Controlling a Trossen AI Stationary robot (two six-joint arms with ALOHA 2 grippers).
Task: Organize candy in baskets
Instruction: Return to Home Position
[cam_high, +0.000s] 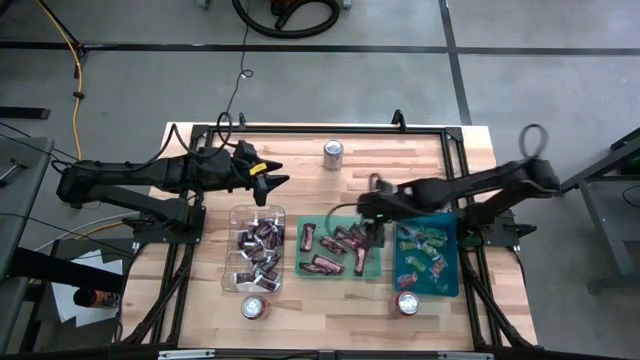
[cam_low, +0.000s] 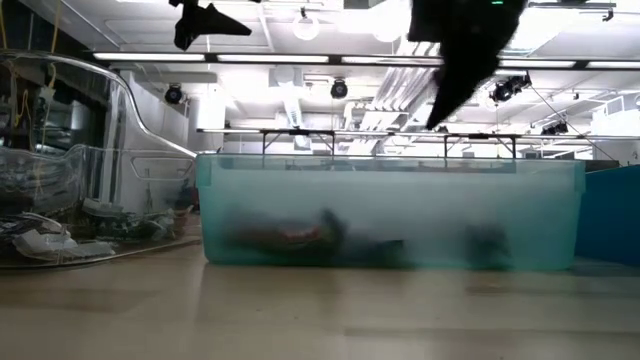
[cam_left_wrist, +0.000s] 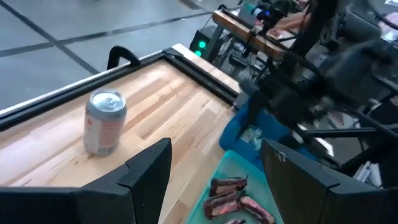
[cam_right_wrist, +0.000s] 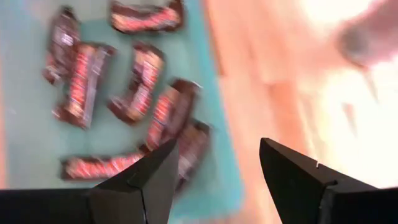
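Three baskets (cam_high: 340, 273) hold the candy (cam_high: 322, 265); sorting looks finished. Both jaws gape empty; right arm (cam_high: 490, 182) should retreat toward three o'clock, home.

The wooden worktop (cam_high: 300, 170) carries three baskets in a row: a clear basket (cam_high: 258, 208), a green basket (cam_high: 340, 275) and a teal-blue basket (cam_high: 453, 270). A silver can (cam_high: 332, 153) stands alone on one side of the row. On the other side, one red can (cam_high: 254, 307) stands near the clear basket and another red can (cam_high: 408, 303) near the teal-blue basket.
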